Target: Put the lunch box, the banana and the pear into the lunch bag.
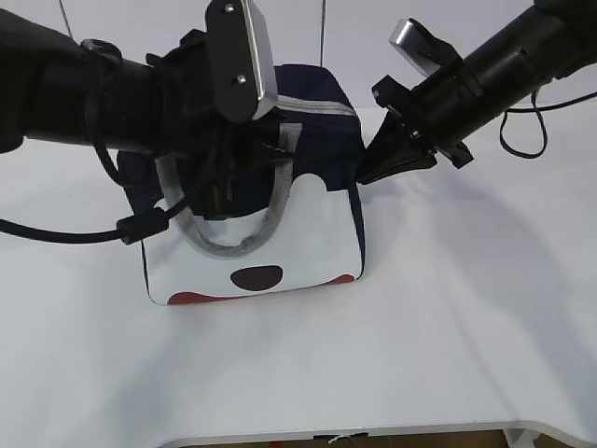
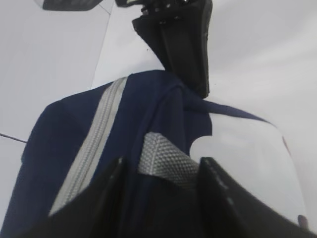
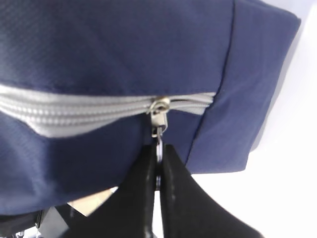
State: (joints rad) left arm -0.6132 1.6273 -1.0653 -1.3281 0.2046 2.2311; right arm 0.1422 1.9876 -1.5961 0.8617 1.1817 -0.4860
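The navy lunch bag (image 1: 280, 252) stands on the white table, its white-and-red printed side facing me. Its grey zipper (image 3: 74, 111) runs shut along the top. My right gripper (image 3: 158, 151) is shut on the zipper's ring pull (image 3: 159, 144) at the bag's right end (image 1: 366, 173). My left gripper (image 2: 161, 166) hangs over the bag's top with its jaws apart either side of a grey webbing handle (image 2: 166, 158) that droops down the front. The lunch box, the banana and the pear are out of view.
The white table (image 1: 448, 308) spreads to the right and in front of the bag, with its front edge (image 1: 373, 434) at the bottom. A black cable (image 1: 522, 140) loops below the right arm. Another cable (image 1: 56, 233) trails left under the left arm.
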